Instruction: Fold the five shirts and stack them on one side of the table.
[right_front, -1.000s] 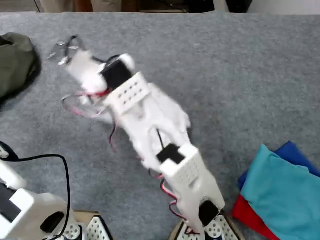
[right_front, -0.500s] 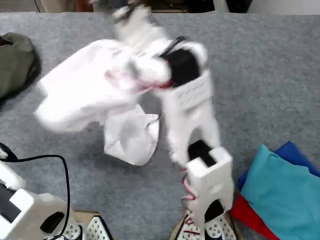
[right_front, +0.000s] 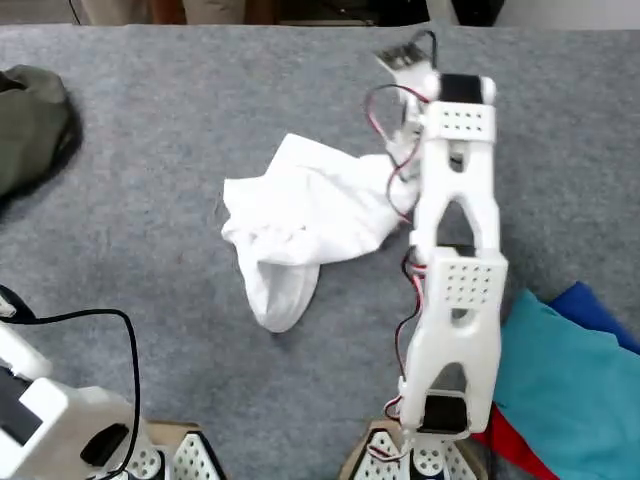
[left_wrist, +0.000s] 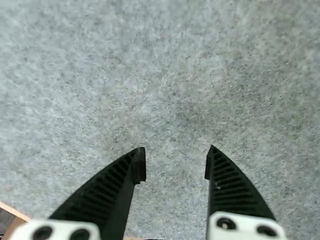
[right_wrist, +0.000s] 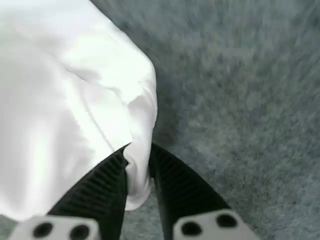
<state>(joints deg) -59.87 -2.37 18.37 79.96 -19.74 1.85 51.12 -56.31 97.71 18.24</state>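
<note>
White shirt (right_wrist: 65, 100) pinched in right gripper (right_wrist: 139, 162), plain at its wrist — left gripper (left_wrist: 174, 162) half open.

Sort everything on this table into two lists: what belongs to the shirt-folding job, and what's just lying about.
Job: white shirt, pinched in the right gripper; teal shirt, blue shirt and red shirt piled together; olive garment, bunched at the table's edge.

Lying about: black cable near an arm's base; grey table cover.
</note>
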